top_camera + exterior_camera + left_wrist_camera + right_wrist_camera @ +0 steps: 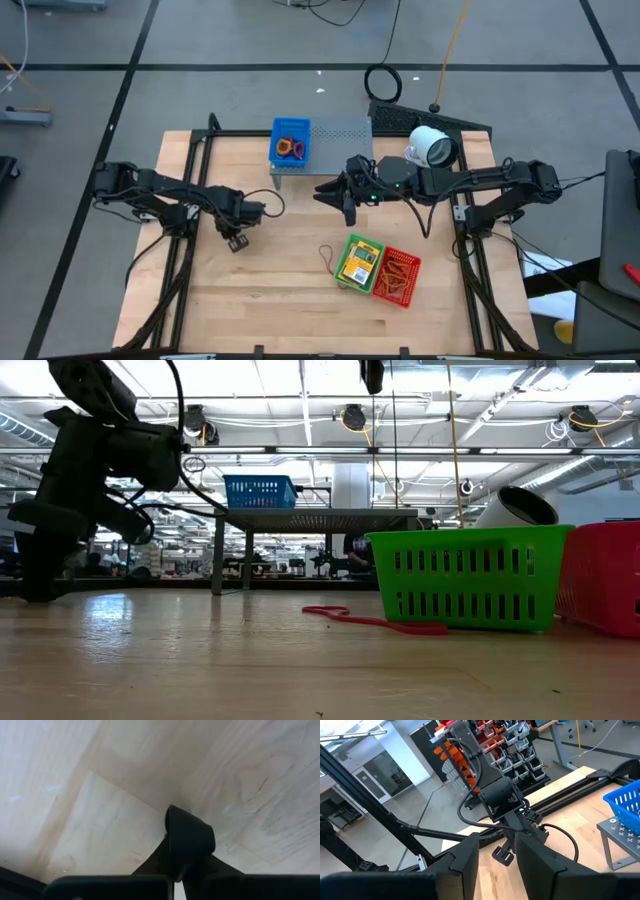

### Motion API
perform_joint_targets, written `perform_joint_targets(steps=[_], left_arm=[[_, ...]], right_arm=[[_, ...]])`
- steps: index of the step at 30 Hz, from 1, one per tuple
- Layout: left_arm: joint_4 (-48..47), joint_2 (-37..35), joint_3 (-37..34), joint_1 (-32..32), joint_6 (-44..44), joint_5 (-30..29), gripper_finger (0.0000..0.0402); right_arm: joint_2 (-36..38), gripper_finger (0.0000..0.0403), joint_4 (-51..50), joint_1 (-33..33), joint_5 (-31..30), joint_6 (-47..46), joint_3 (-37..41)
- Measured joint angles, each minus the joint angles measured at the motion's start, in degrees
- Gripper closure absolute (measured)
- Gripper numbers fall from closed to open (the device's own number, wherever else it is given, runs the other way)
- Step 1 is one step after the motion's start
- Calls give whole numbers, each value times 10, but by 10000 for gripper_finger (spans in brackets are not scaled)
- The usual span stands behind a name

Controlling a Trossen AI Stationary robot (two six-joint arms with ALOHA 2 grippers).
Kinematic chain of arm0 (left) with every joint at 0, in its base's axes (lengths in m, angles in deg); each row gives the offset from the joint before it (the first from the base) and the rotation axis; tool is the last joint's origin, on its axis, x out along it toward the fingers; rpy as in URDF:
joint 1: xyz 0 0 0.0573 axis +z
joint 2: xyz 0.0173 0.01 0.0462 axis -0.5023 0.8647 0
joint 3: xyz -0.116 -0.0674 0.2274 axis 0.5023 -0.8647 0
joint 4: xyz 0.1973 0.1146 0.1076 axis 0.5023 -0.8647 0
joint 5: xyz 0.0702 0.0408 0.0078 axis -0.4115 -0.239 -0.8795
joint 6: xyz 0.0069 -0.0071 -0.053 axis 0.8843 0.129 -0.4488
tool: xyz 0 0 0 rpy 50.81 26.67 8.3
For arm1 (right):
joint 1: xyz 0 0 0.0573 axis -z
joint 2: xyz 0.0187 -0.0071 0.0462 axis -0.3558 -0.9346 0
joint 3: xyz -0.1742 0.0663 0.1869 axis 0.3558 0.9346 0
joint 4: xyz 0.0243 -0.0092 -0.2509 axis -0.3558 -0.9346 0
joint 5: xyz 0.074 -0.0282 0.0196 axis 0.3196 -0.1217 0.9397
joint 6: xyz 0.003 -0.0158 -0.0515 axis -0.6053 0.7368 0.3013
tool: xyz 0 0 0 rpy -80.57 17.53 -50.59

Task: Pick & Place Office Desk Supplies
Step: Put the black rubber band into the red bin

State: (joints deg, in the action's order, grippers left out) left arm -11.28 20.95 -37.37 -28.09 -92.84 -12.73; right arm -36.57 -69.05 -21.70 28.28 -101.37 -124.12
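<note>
A green basket (pixel 360 262) holds yellow packets with green labels. Beside it stands a red basket (pixel 397 277) with orange pieces. One thin rubber band (pixel 327 257) lies flat on the table, in front of the green basket (pixel 470 575) in the low view. A blue basket (pixel 290 142) with orange bands stands on the grey shelf. My right gripper (pixel 338 198) is open and empty above the table's middle, just off the shelf's near edge, its gap (pixel 495 840) facing the left arm. My left gripper (pixel 236 240) is shut and empty, pointing down over bare wood (pixel 190 835) on the table's left.
The grey perforated shelf (pixel 335 135) stands at the table's far middle, and a white round device (pixel 430 147) lies to its right. Black frame rails (pixel 190 200) run along both sides of the table. Bare wood (pixel 270 290) stretches along the near edge.
</note>
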Motion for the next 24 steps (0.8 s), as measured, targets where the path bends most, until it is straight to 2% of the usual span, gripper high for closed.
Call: perform_joint_targets(steps=[5, 8, 13, 18, 24], left_arm=[[-6, 2, 16, -8, -6, 5, 395], [12, 2, 38, -16, -6, 31, 397], [16, 2, 78, -41, -9, 46, 398], [22, 2, 138, -72, -14, 33, 398], [26, 2, 234, -107, -11, 3, 399]], right_arm=[[0, 282, -1, 0, 0, 0, 0], [0, 282, -1, 0, -3, -5, 0], [9, 282, 55, 2, -2, -11, 0], [44, 282, 127, 4, -2, 29, 0], [106, 282, 115, 9, -47, 94, 0]])
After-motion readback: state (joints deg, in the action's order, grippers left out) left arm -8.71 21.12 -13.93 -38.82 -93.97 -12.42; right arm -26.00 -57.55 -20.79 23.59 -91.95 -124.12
